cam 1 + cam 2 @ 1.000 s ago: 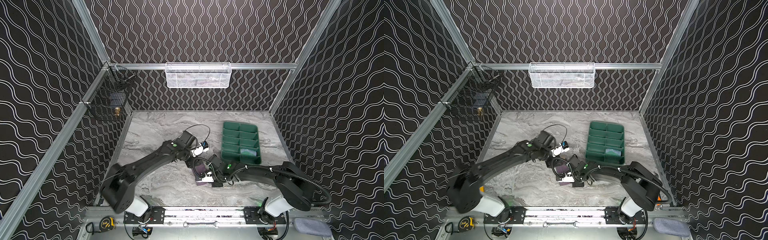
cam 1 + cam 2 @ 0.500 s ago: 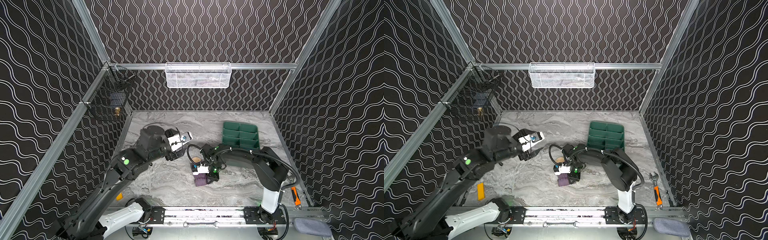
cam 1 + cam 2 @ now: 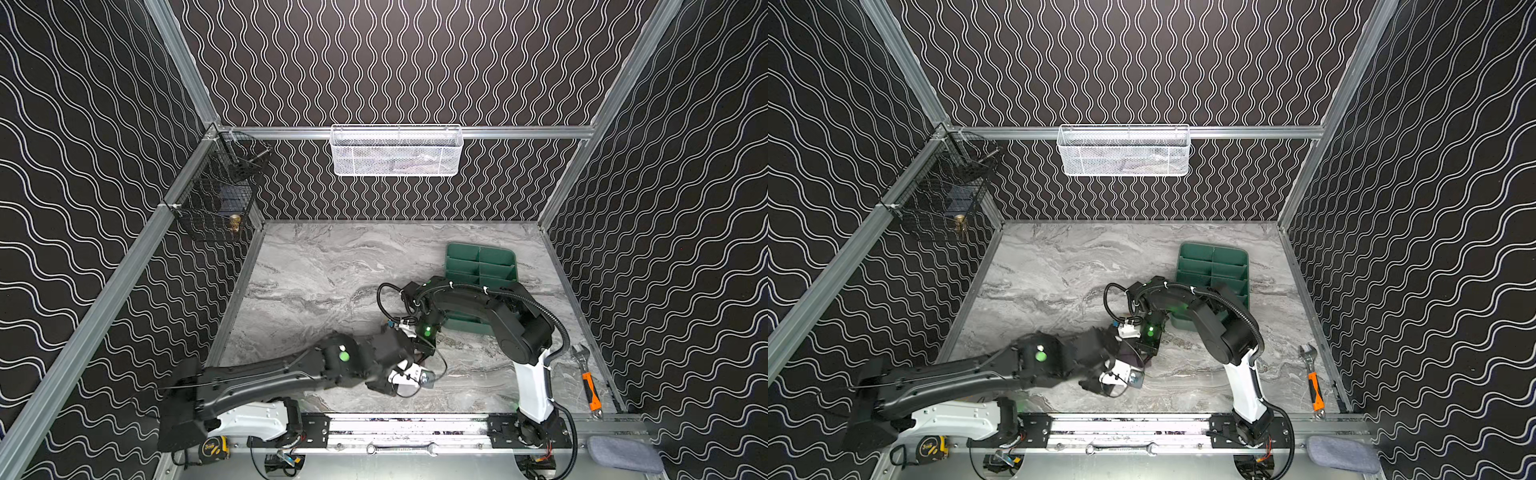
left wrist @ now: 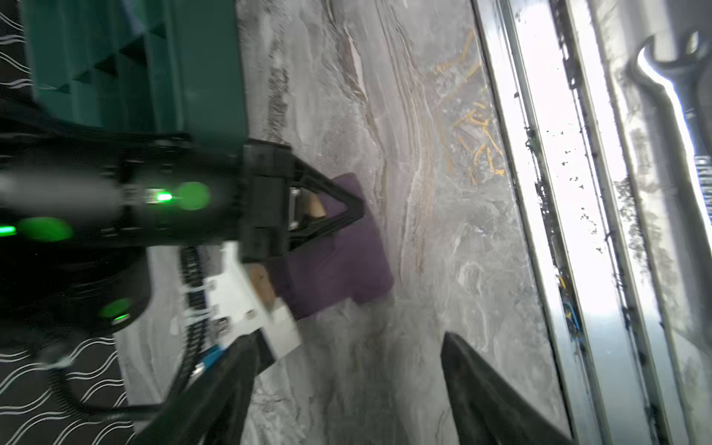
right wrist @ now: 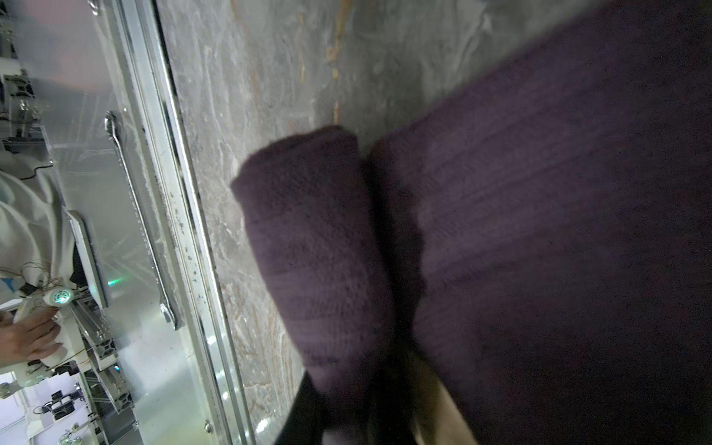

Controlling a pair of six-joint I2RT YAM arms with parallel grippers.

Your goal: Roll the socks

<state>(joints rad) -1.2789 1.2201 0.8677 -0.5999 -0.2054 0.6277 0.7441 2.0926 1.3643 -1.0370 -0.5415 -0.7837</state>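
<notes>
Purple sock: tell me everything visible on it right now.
The purple sock is dark ribbed knit with a tan patch showing at the jaws. It lies on the marble table, partly rolled: a tight roll beside a flatter stretch. The right gripper is shut on it at the tan part; the left gripper is open, close by, not touching. In both top views the arms hide most of it.

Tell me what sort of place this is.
Most likely a robot test cell in a lab: a left arm and a right arm mounted on a metal rail at the front of a marble-look table, patterned walls boxing it in, and a wrench and tape measure lying at the edges.
</notes>
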